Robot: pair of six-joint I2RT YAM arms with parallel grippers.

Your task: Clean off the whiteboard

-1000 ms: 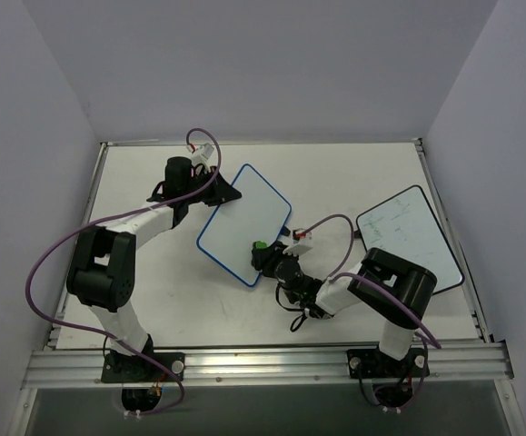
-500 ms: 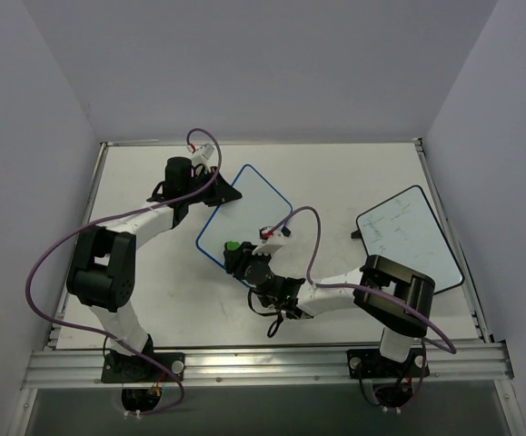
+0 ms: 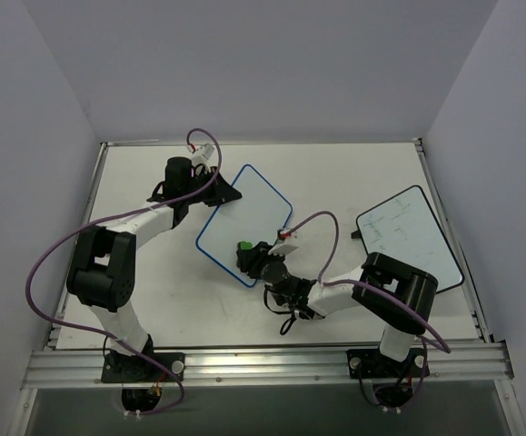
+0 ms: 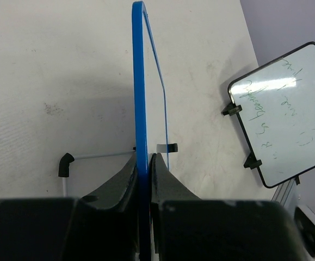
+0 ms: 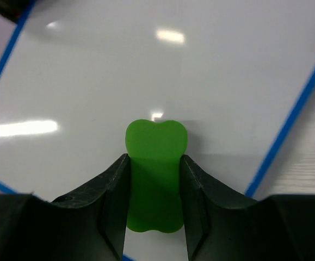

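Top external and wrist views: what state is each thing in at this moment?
whiteboard, gripped at its blue frame, no writing visible on its face.
green eraser, clamped, tip at the whiteboard's face.
left gripper, shut on the whiteboard's edge.
right gripper, shut on the green eraser.
black-framed board, lying on the table, faint green writing on it.

Nothing can be read with certainty: the black-framed rectangular white board [image 4: 279, 114] lying at the right of the white surface [image 4: 48, 65] carries faint green handwriting, too loose and slanted to make out
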